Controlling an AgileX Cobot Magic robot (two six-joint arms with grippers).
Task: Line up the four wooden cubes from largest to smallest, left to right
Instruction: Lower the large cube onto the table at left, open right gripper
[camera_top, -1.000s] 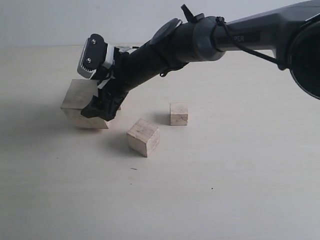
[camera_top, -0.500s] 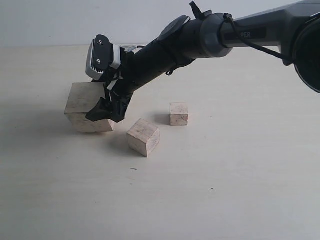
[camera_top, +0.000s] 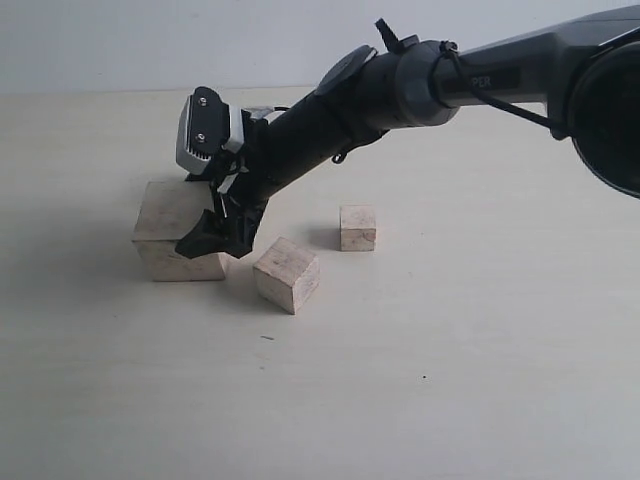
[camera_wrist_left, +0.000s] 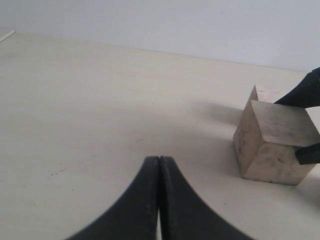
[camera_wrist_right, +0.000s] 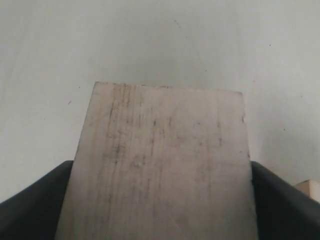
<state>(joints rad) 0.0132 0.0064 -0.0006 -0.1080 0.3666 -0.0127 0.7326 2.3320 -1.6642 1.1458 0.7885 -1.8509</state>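
Three of the wooden cubes show in the exterior view. The largest cube (camera_top: 168, 238) stands flat on the table at the left, and my right gripper (camera_top: 205, 226), reaching across from the right, is shut on it. In the right wrist view that cube (camera_wrist_right: 165, 140) fills the gap between the black fingers (camera_wrist_right: 30, 205). A middle-sized cube (camera_top: 287, 275) sits turned at an angle just right of it. A small cube (camera_top: 357, 227) stands farther right and back. The fourth cube is hidden. My left gripper (camera_wrist_left: 159, 161) is shut and empty, over bare table, with the largest cube (camera_wrist_left: 272, 145) ahead of it.
The pale tabletop (camera_top: 450, 380) runs wide to the front and right. A white wall (camera_top: 100, 40) stands behind the table. A pale corner (camera_wrist_right: 311, 189) shows at the edge of the right wrist view; what it belongs to I cannot tell.
The largest cube was tilted with one edge raised in my right gripper; it has come down and shifted slightly right, and now lies flat. The other two cubes have not moved.
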